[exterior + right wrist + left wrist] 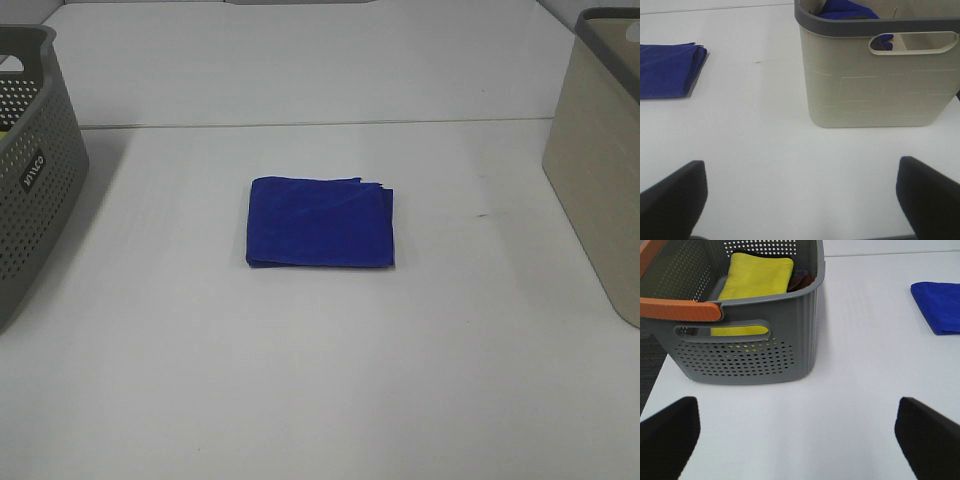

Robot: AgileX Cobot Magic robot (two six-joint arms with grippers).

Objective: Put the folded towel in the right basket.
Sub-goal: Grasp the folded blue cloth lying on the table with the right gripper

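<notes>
Left gripper [796, 415] and right gripper [800, 175] hover released, spread wide, above the bench [320, 390], apart from the folded blue towel [321, 222]

A grey perforated basket [765, 360] holds a yellow towel [757, 277] on the white table [320, 380].

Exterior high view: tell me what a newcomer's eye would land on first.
The folded blue towel stands out at once, lying flat in the middle of the white table. Next come the grey perforated basket at the left edge and the beige basket at the right edge. The left wrist view shows a yellow towel inside the grey one.
</notes>
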